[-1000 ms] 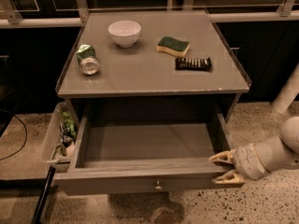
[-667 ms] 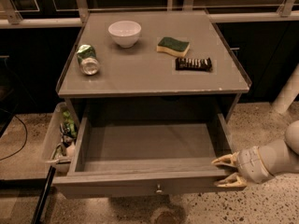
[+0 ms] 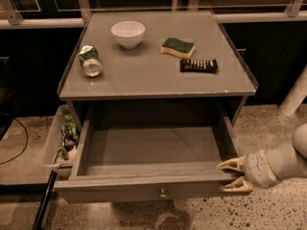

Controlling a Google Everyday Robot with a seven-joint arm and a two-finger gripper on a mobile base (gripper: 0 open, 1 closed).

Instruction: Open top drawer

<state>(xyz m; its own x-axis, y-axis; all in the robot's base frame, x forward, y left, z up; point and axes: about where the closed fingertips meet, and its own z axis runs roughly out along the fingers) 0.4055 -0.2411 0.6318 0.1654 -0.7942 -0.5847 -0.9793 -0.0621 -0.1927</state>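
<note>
Grey top drawer (image 3: pixel 120 188) stands pulled out, knob (image 3: pixel 163 193) nearest; my gripper (image 3: pixel 235 175) sits at its right front corner, jaws spread. Beyond, tabletop (image 3: pixel 144 78) carries can (image 3: pixel 90 61), wrapped bar (image 3: pixel 198 65), sponge (image 3: pixel 178 47), bowl (image 3: pixel 128 33); lettering unreadable.

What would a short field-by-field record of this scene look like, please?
top drawer: pulled well out, small knob at the centre of its front
gripper: low right, at the drawer front's right end, fingers spread apart
table: carries a white bowl, green sponge, can on its side, dark snack bar
left of table: bin holding assorted items
task state: drawer appears open
</note>
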